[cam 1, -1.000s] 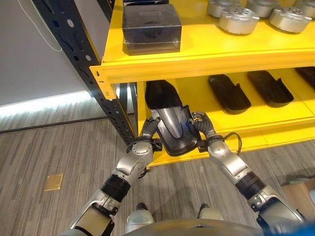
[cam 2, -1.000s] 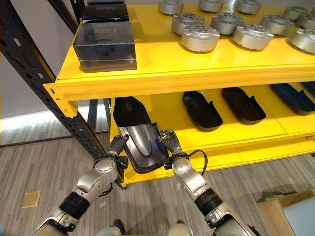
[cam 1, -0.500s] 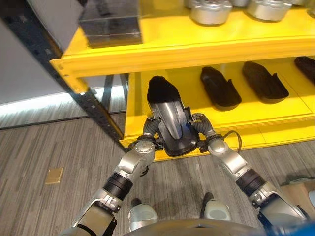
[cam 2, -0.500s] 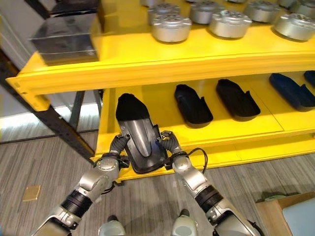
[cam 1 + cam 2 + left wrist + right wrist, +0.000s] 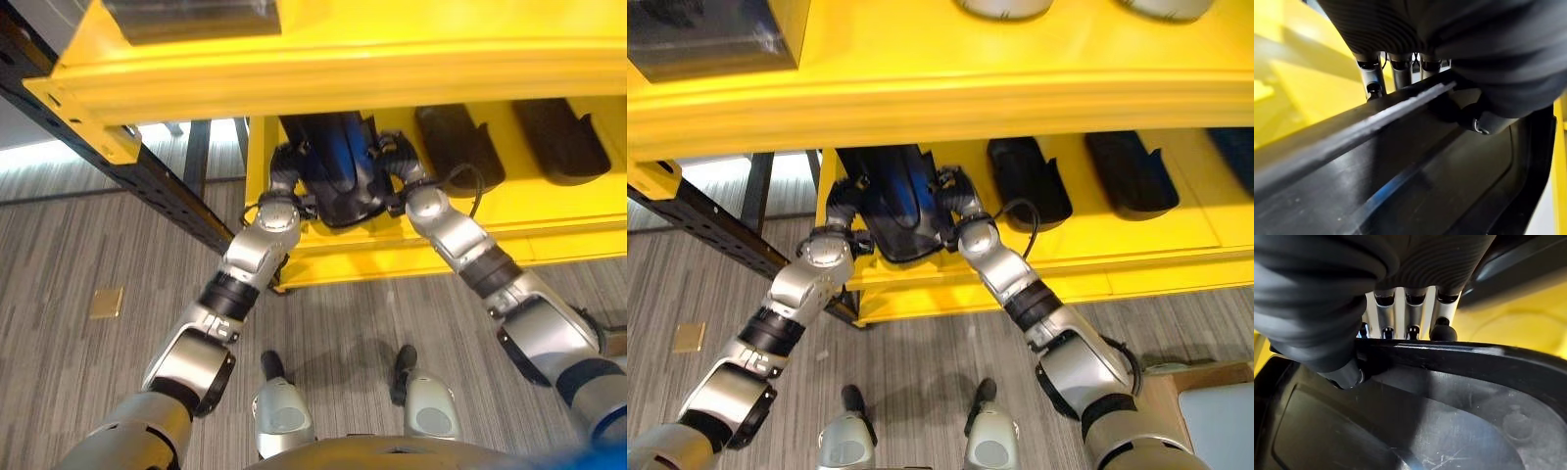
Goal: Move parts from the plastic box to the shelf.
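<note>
Further in than a second ago, the black part [image 5: 333, 176] now lies partly under the upper shelf edge, on the lower yellow shelf [image 5: 411, 255]. Left hand [image 5: 284, 171] and right hand [image 5: 397, 166] clamp its two sides, thumbs hooked inside the rim. Two similar parts [image 5: 1024, 181] lie to its right.

Shelf [image 5: 323, 69]: bright yellow; upright [image 5: 147, 181] black. Held part [image 5: 338, 176]: black with blue sheen. Two more shell parts [image 5: 1029, 181] on the lower deck: black. Floor [image 5: 88, 264]: grey wood-grain planks. Hand covers [image 5: 1381, 24]: dark, ribbed.
</note>
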